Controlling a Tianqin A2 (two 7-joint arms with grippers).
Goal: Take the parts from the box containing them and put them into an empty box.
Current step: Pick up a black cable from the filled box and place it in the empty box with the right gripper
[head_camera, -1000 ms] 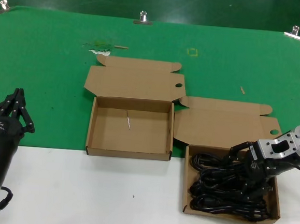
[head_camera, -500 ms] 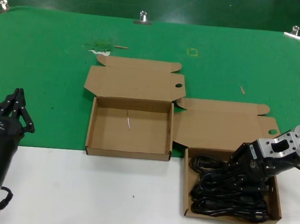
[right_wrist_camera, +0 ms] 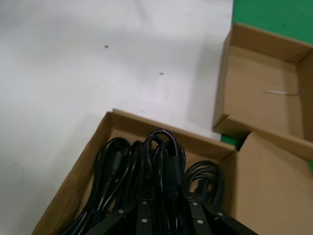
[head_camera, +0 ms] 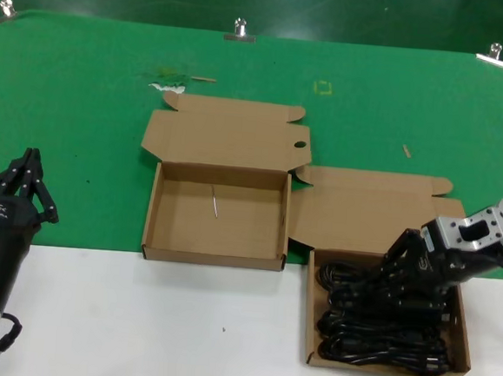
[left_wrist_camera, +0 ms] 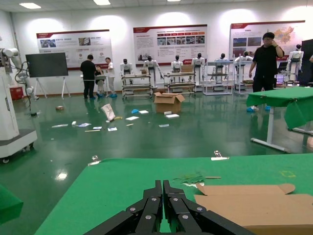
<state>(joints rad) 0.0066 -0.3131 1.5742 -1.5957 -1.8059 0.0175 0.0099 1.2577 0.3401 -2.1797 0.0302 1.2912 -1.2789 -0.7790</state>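
The head camera looks forward and down from above and takes in the whole work area: the green mat (head_camera: 371,102), the white table (head_camera: 154,320) and both cartons. The left wrist camera sits low over the mat and faces level, out over the far edge into a hall. The right wrist camera looks down, very close, into the box of cables (right_wrist_camera: 73,181). It also shows a corner of the empty box (right_wrist_camera: 259,93), which the head view shares (head_camera: 218,207).
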